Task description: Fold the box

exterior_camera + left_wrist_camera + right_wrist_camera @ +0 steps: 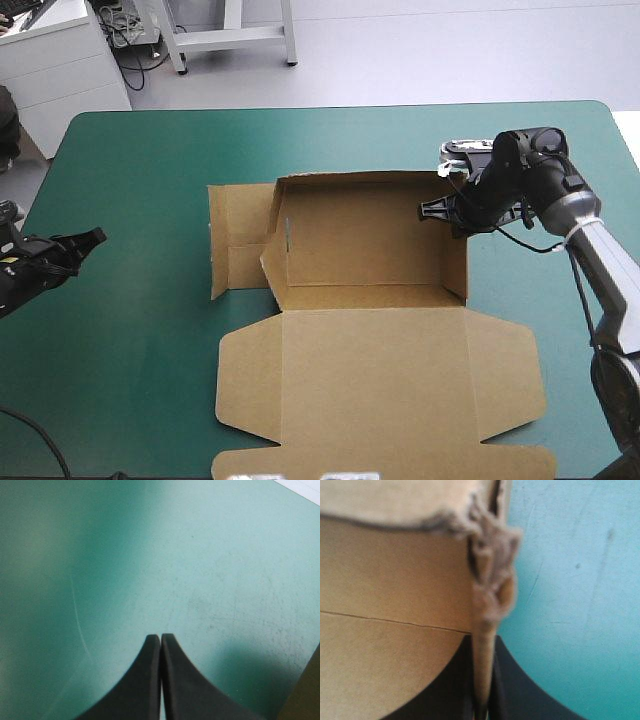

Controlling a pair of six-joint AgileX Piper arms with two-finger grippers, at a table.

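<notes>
The brown box (375, 245) sits in the middle of the table, a half-formed open tray on the teal-green cover (130, 380); its far wall (350, 183) and right wall (466, 255) stand raised, while the lid (380, 390) lies flat towards the table's near edge, its side tabs spread out on either side. On the tray's left side a side flap (235, 240) lies flat on the cover, and the left wall beside it leans only partly upright.

The right gripper (432, 210) is at the right wall, near the far right corner of the tray; in the right wrist view its black fingers are pinched all but together on the thin board, the right gripper (483, 641) holding the wall edge-on, with the box (395, 580) and its inner floor to one side and the cover (580, 580) to the other. The board's edge ahead of the fingers looks rough and frayed, though the view is too soft to be sure.

The left gripper (95, 238) hangs near the table's left edge, well apart from the box; its fingers are pressed together with nothing between them, and the left gripper (161, 639) points at bare cover (175, 555).
</notes>
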